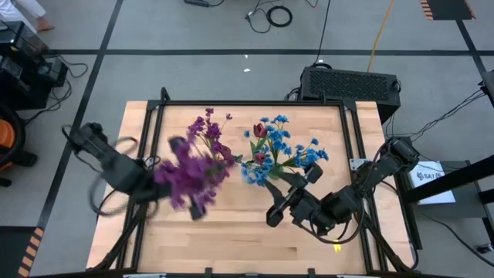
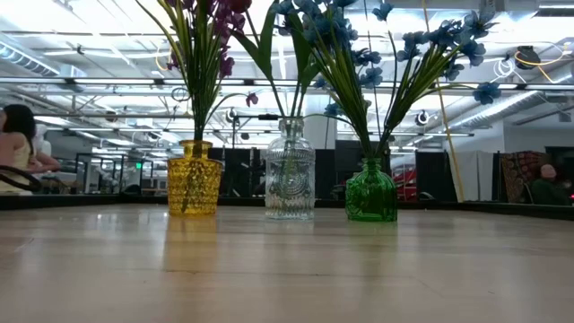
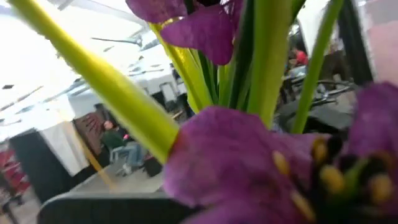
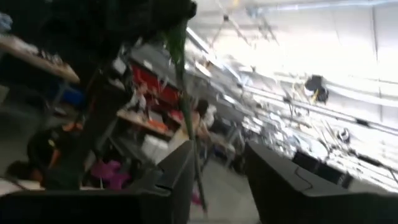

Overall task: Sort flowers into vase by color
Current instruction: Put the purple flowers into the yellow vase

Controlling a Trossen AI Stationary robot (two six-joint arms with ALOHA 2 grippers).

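Beyond the worktop (image 1: 231, 239) I see a big open workshop with bright ceiling lights, benches and a seated person at the far left of the low view. On the pale wood stand three glass vases in a row: a yellow vase (image 2: 194, 187), a clear vase (image 2: 290, 184) and a green vase (image 2: 371, 193). Purple sprigs (image 1: 210, 133) rise from the yellow one, blue flowers (image 1: 287, 147) fill the green one, and the clear one holds green stems with a dark red blossom (image 1: 260, 131) visible from above.

My left gripper (image 1: 166, 181) sits left of the vases carrying a bunch of purple flowers (image 1: 191, 176); I judge its jaws clamped on the stems, because the left wrist view is filled by purple petals and green stems right at the camera, though the jaws themselves are hidden. The bunch hangs just beside the yellow vase's flowers, nearer to me than they are. My right gripper (image 1: 289, 202) waits in front of the green vase with its jaws apart; a thin green stem crosses the gap between them in the right wrist view, but I cannot tell whether it is touching.

I judge the step in hand to be carrying the purple bunch away from the vases. Next I need the bunch taken left, clear of the worktop, without knocking the sprigs already standing in the yellow vase.
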